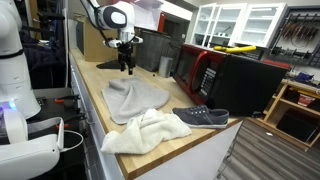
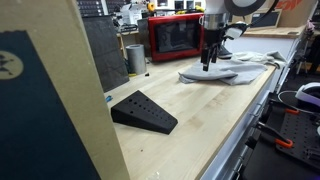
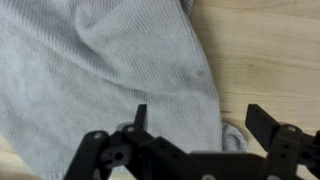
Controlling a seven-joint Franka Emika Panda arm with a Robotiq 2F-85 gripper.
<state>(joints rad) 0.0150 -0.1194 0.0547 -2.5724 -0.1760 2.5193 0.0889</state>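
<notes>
A grey cloth (image 1: 135, 98) lies spread on the wooden countertop (image 1: 100, 75); it also shows as the grey cloth (image 2: 208, 73) and fills most of the wrist view as the grey cloth (image 3: 100, 70). My gripper (image 1: 127, 68) hangs just above the cloth's far end, fingers pointing down, also seen as the gripper (image 2: 208, 62). In the wrist view the gripper (image 3: 200, 125) stands open with nothing between its fingers, over the cloth's edge. A white towel (image 1: 145, 132) lies bunched at the near end, beside a dark shoe (image 1: 202, 117).
A red and black microwave (image 1: 207, 72) stands against the back of the counter, also seen as the microwave (image 2: 174, 37). A black wedge-shaped block (image 2: 142, 111) lies on the wood, and a metal cup (image 2: 135, 58) stands near the microwave. Bare wood (image 3: 265, 50) lies beside the cloth.
</notes>
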